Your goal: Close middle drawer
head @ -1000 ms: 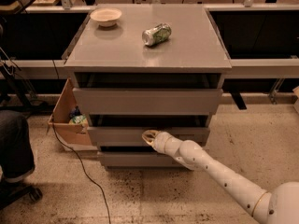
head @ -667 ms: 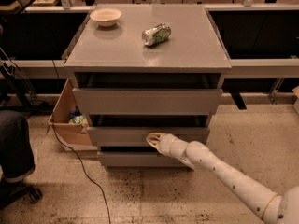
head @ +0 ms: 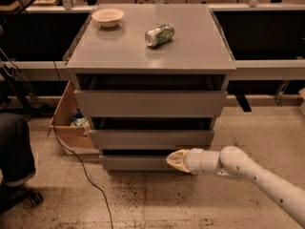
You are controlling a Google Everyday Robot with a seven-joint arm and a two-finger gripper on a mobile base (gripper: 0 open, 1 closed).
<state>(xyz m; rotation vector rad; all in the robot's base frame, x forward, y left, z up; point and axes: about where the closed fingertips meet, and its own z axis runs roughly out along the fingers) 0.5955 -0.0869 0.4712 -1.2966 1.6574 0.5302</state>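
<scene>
The grey cabinet [head: 152, 46] shows three drawer fronts. The middle drawer [head: 143, 139] is the second front, wide and flat with no handle. A dark gap shows above it, and I cannot see its inside. My gripper [head: 174, 160] is out in front of the cabinet's lower right, seen just below the middle drawer's bottom edge. It shows against the narrow bottom front [head: 133, 162], and its tip points left. Its fingers are together and hold nothing. I cannot tell whether it touches either front.
A white bowl [head: 107, 17] and a crushed can [head: 159, 35] lie on the cabinet top. An open cardboard box [head: 69, 123] and a black cable [head: 88, 180] are on the floor at the left. A seated person's leg [head: 14, 151] is at the far left. Dark bins flank the cabinet.
My gripper has moved out and up a little and shifted right. The middle drawer's front looks unmoved.
</scene>
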